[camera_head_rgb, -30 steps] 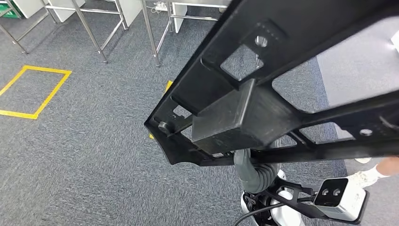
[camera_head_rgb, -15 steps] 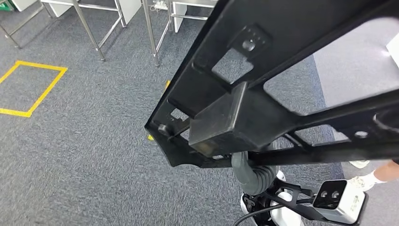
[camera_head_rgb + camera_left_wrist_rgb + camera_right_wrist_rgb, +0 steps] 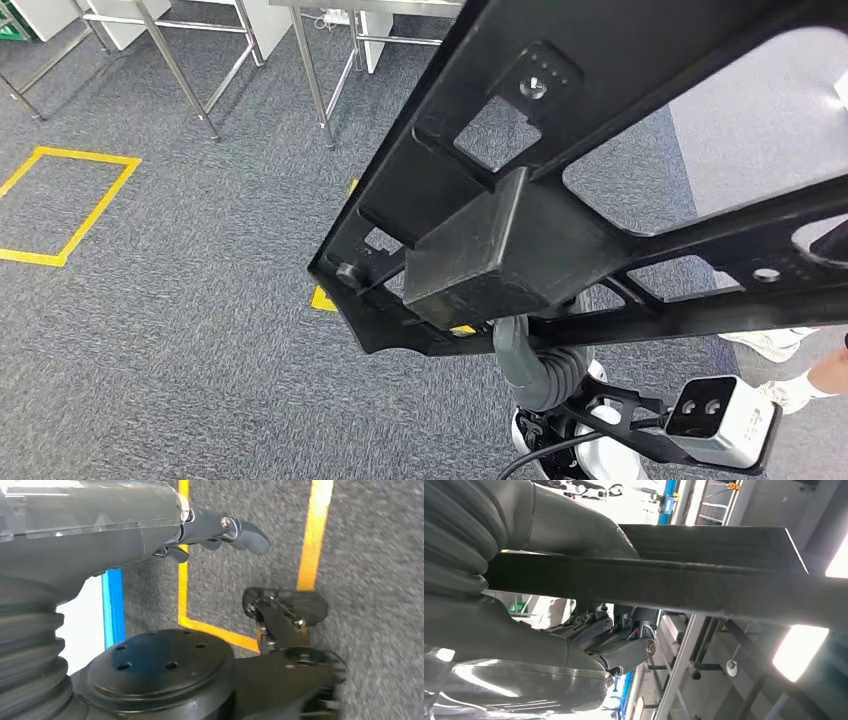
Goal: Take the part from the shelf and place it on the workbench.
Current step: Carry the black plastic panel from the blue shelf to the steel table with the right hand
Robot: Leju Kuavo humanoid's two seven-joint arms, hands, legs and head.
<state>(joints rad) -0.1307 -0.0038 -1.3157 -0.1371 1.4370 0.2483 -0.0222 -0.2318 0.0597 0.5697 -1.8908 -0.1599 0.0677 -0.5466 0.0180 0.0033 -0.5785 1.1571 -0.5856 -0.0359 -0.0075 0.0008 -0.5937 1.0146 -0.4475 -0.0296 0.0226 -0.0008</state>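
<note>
Right now you are in the carry: the black frame part [image 3: 560, 240] is off the shelf and held high in front of the head camera, its boxy middle block sitting above the right hand [image 3: 549, 625]. In the right wrist view that hand grips it, the thumb over the top of the bar and the darker fingers [image 3: 624, 652] curled beneath. The left hand [image 3: 150, 530] hangs low over the grey carpet [image 3: 180, 330], its fingers held open with nothing in them.

Because one hand bears a long, open frame, I judge the main risk to be swing or twist at the far ends. Keep the wrist level and turn slowly. Steel legs [image 3: 312, 75] stand ahead, likely the surface you want; approach squarely so the frame clears them. A person's shoe [image 3: 770, 343] is close on your right, so keep that end of the frame well apart from them.
</note>
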